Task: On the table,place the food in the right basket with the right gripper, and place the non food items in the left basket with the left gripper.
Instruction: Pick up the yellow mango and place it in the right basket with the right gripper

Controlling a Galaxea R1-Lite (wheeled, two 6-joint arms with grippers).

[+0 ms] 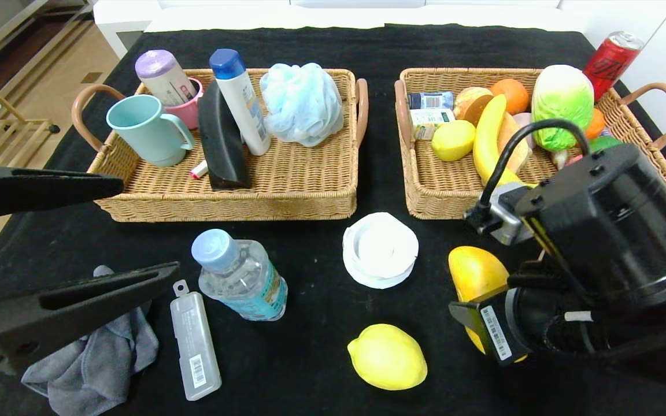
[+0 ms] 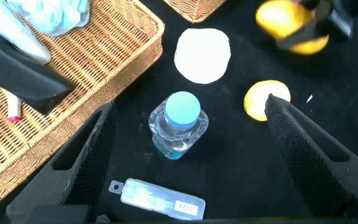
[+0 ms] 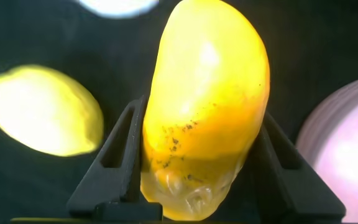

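Note:
My right gripper (image 3: 201, 112) is shut on the elongated yellow-orange speckled fruit (image 3: 207, 106), one finger on each side of it, low over the table (image 1: 315, 300) in front of the right basket (image 1: 425, 202). In the head view the fruit (image 1: 474, 268) sticks out from under the right arm. A yellow lemon (image 1: 387, 356) lies near the front edge. The clear water bottle (image 1: 240, 274) with a pale blue cap stands in front of the left basket (image 1: 229, 208). My left gripper (image 2: 190, 106) hangs open above the bottle (image 2: 179, 127), holding nothing.
A white round lid (image 1: 379, 248) lies between the baskets' fronts. A clear plastic case (image 1: 194, 346) and a grey cloth (image 1: 96, 358) lie front left. The left basket holds cups, bottles and a sponge; the right basket holds fruit and vegetables. A pale purple round thing (image 3: 347, 155) sits beside the held fruit.

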